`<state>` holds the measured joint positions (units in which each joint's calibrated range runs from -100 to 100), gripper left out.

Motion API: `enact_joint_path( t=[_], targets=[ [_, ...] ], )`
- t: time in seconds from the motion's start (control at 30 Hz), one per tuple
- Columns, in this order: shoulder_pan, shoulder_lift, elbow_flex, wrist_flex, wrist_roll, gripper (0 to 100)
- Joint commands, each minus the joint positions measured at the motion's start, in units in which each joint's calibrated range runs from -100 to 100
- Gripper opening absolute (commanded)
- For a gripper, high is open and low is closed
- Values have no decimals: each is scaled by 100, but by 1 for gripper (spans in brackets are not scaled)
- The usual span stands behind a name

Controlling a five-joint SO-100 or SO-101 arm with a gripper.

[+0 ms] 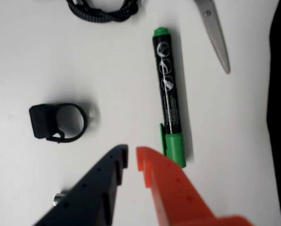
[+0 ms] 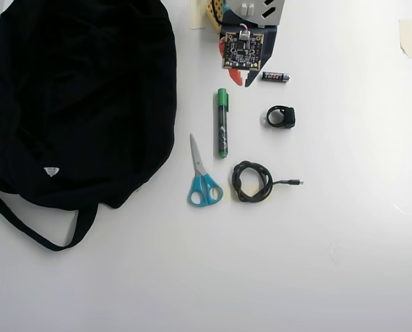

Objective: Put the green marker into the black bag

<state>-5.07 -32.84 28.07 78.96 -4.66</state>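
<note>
We hold the end effector (image 1: pixel 132 157) nearly closed and empty, its tips beside the cap end of the green marker (image 1: pixel 168 94), which lies flat on the table (image 1: pixel 46 56). Descending like this would likely push the marker toward the scissors (image 2: pixel 203 177). The black bag (image 2: pixel 81 97) is well apart.

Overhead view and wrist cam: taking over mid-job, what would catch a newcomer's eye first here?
The black bag dominates, filling the upper left of the overhead view, its straps trailing toward the lower left. Right of it on the white table, the green marker lies lengthwise, with blue-handled scissors and a coiled cable below it. In the wrist view the gripper, one black jaw and one orange, sits nearly shut just left of the marker's green cap, holding nothing.
</note>
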Motion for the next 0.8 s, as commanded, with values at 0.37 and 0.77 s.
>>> enact_joint_path(
  t=[0.37, 0.77],
  targets=[
    [133, -77, 428, -67, 351, 3],
    [612, -19, 1021, -75, 629, 22]
  ],
)
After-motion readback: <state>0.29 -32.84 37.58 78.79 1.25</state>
